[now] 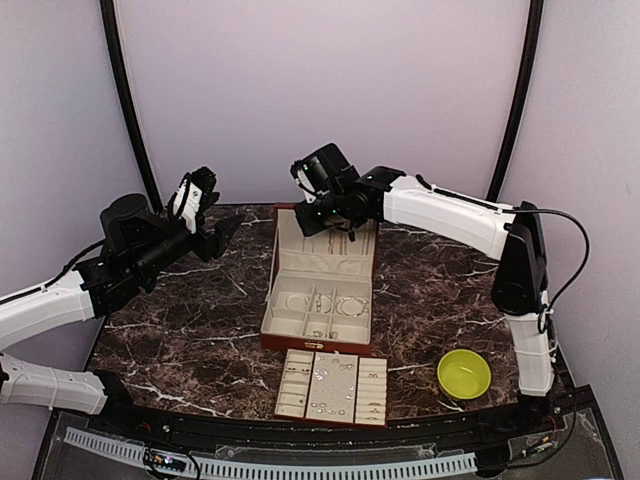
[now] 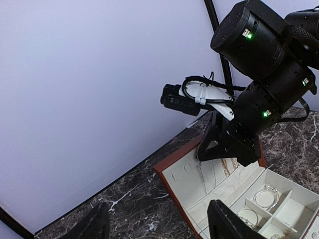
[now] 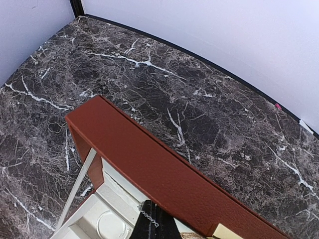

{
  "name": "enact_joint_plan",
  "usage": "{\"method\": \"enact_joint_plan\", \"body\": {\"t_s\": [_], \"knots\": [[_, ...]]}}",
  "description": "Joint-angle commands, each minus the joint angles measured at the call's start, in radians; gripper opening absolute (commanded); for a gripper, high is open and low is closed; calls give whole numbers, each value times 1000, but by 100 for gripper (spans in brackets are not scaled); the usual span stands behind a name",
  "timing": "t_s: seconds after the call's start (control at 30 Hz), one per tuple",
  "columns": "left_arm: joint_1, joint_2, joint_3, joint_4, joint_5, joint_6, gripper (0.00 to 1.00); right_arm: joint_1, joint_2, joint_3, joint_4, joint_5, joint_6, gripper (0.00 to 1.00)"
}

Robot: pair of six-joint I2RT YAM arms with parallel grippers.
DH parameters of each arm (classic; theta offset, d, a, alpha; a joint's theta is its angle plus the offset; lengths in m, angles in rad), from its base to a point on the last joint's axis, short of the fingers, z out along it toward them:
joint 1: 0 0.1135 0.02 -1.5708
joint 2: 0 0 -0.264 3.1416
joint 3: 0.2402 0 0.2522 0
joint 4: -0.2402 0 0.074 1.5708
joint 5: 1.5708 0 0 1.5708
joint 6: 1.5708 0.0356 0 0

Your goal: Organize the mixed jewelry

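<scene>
A reddish-brown box [image 1: 275, 262] stands open mid-table, its cream-lined lid [image 2: 199, 179] upright. My right gripper [image 3: 154, 226] is just inside the lid's top edge [image 3: 164, 172], shut on a thin silvery chain [image 3: 148, 215]. In the left wrist view that chain [image 2: 202, 172] hangs straight down in front of the lid lining. Silvery bangles [image 2: 266, 196] lie in the box compartments [image 1: 318, 303]. Small silvery pieces dot the compartment tray [image 1: 332, 387] in front of the box. My left gripper [image 2: 159, 224] hovers left of the box, open, nothing between its fingers [image 2: 229, 221].
A yellow-green bowl [image 1: 464, 373] sits at the front right, with nothing visible in it. Gold-coloured chains [image 2: 229, 167] hang on the lid lining. The right arm [image 1: 450, 215] spans over the back right of the dark marble table [image 1: 180, 330]. Pale walls close in behind.
</scene>
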Motion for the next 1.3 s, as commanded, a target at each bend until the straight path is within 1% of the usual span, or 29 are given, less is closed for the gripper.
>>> {"method": "enact_joint_plan", "body": {"t_s": [0.0, 0.43, 0.7, 1.27], "knots": [[4, -25, 7, -12, 17, -14, 70, -21, 1, 21, 3, 40, 27, 0], [4, -35, 7, -12, 20, -16, 70, -30, 23, 29, -20, 51, 48, 0], [4, -32, 8, -12, 28, -20, 70, -21, 16, 27, 14, -9, 15, 0], [4, -34, 9, -12, 35, -27, 70, -7, 36, 73, 16, 23, 1, 0]]}}
